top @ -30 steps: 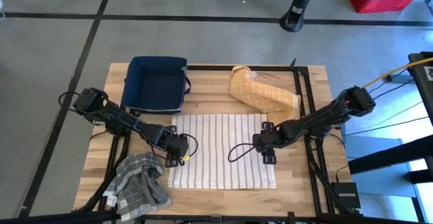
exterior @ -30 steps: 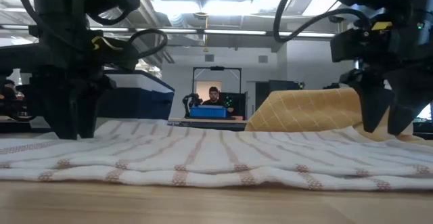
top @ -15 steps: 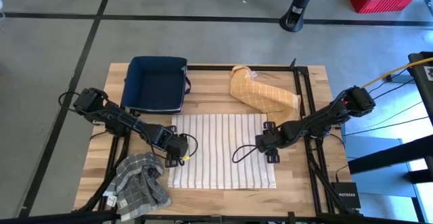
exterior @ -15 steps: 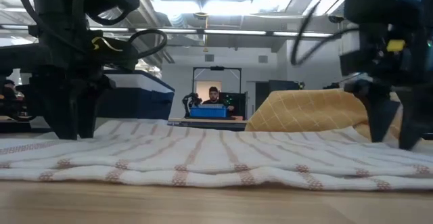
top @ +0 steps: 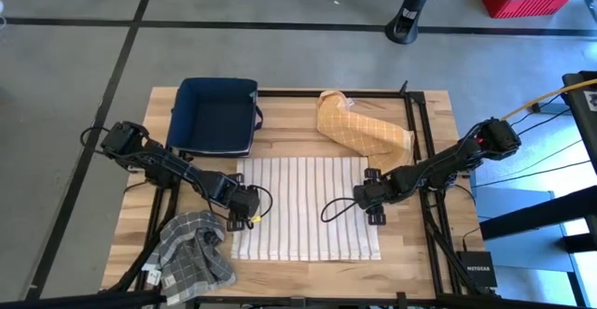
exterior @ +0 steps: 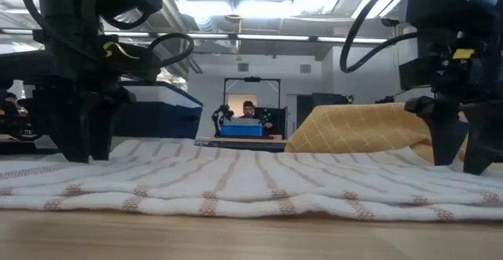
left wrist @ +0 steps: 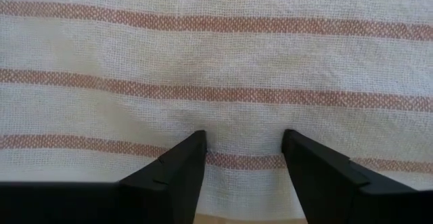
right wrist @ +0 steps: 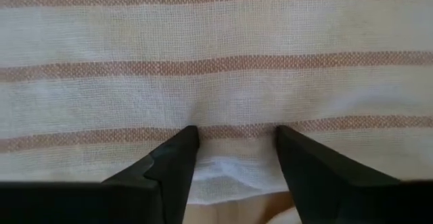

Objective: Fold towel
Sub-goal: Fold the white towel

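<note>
The striped towel [top: 306,206] lies spread flat on the wooden table [top: 410,253], in the middle of it, between the two arms; its stripes run away from the front edge. The left gripper [top: 244,206] stands at the left edge of the towel and has not moved since a second ago; in its wrist view the two fingers [left wrist: 177,173] are apart and press down on the cloth near its border, with a small band of towel between them, not pinched. The right gripper [top: 370,197] stands at the right edge of the towel; compared with one second ago it has shifted a little outward, toward that edge, and in the low view it now shows more to the right; its fingers [right wrist: 169,164] are also apart, tips on the cloth, and a little fold of towel rises between them. A yellow cloth [top: 359,132] lies behind the towel; a dark blue bin [top: 216,115] is at the back left; a grey checked cloth [top: 194,248] is at the front left corner.
</note>
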`<control>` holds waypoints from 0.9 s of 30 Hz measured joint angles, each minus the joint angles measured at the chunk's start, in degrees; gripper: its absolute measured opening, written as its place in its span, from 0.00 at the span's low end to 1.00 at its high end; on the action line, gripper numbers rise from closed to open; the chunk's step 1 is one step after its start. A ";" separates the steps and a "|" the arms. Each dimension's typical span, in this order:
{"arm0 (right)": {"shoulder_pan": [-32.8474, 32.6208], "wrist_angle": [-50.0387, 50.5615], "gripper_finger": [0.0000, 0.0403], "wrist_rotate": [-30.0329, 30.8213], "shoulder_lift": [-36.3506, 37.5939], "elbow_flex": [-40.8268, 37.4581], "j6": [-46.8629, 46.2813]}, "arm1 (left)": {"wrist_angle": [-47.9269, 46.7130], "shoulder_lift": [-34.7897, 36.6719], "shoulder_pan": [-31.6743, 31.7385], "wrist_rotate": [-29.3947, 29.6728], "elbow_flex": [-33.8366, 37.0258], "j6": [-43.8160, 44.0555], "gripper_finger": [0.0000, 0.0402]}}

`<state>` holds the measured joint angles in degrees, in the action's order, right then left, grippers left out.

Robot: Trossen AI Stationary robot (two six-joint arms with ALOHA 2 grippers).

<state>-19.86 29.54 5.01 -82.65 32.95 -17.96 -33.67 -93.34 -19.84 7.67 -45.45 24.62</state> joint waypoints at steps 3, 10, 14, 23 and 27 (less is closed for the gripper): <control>0.00 -0.21 0.39 -0.64 0.00 -0.06 0.02 | -0.15 0.00 -0.04 -0.06 0.00 -0.75 0.39; 0.00 0.20 0.07 -0.45 -0.04 -0.07 0.26 | -1.97 0.00 -0.02 0.51 0.00 -0.96 0.12; -0.01 0.20 0.04 -0.15 -0.04 -0.07 0.48 | -2.91 0.00 -0.04 2.18 0.00 -0.38 0.02; -0.04 0.13 0.04 -0.01 -0.07 -0.07 1.81 | -3.30 -0.04 -0.35 5.72 0.07 1.12 0.02; -0.06 -0.40 0.06 0.41 -0.07 -0.12 1.13 | -3.10 -0.04 -0.59 5.87 0.11 3.19 0.05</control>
<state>-19.91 29.13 5.42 -82.72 32.83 -16.82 -36.77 -93.38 -20.43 13.54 -45.34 27.81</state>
